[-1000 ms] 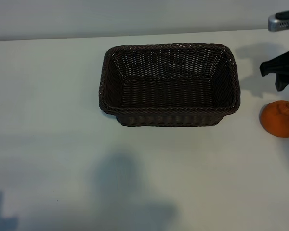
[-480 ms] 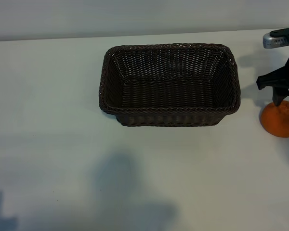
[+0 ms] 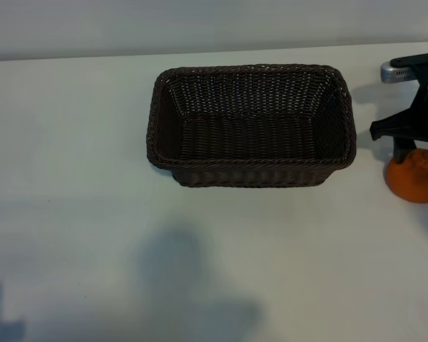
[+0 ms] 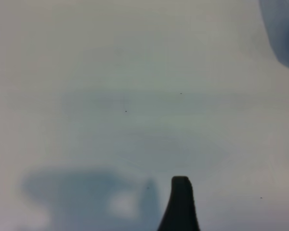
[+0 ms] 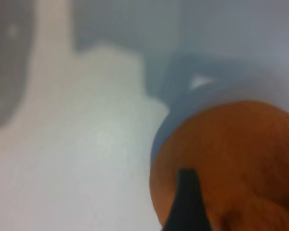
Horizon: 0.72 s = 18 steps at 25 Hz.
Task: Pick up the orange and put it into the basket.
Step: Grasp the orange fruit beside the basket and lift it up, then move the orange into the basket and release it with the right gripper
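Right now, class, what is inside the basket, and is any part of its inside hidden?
The basket holds nothing visible: only its woven floor and walls show. The near wall's inner face is hidden behind its rim. The orange sits outside on the table.

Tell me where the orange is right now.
In the exterior view the orange sits on the table at the far right, right of the basket, directly under the right gripper.

Light was dim and uneven, with no glare. Soft grey shadows lay on the white table point(image 3: 71, 214) near the front edge and beside the basket point(image 3: 251, 171). The right wrist view was badly out of focus, the orange point(image 5: 231, 159) a blur.
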Tool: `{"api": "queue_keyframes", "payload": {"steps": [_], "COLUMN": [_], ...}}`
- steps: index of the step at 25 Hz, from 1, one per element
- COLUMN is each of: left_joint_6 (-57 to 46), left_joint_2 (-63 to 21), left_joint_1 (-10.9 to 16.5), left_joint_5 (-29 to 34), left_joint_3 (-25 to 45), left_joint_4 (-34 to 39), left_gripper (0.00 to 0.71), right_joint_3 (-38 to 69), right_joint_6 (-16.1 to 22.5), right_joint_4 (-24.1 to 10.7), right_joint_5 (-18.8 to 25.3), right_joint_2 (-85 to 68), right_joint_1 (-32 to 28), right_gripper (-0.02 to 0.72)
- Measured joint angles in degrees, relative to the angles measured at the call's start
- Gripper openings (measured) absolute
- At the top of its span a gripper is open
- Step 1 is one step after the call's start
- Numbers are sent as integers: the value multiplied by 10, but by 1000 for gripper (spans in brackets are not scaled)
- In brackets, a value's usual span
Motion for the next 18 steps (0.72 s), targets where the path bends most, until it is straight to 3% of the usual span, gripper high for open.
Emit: {"api": "queue_keyframes", "payload": {"steps": [3, 6, 12, 18], "left_joint_6": [0, 0, 0, 0], "left_joint_2": [0, 0, 0, 0], "left_joint_1": [0, 0, 0, 0], "left_joint_5": [0, 0, 0, 0], "left_joint_3": [0, 0, 0, 0], "left_joint_4": [0, 0, 1, 4], "left_gripper": [596, 596, 596, 596], "right_joint_3": [0, 0, 0, 0], "right_joint_6": [2, 7, 16, 17], "right_joint_4": [-1, -2, -22, -22], "right_joint_5": [3, 8, 24, 34], "right_joint_2": [12, 13, 13, -7], "right_joint_1": [0, 0, 0, 0], "right_gripper": [504, 433, 97, 87]}}
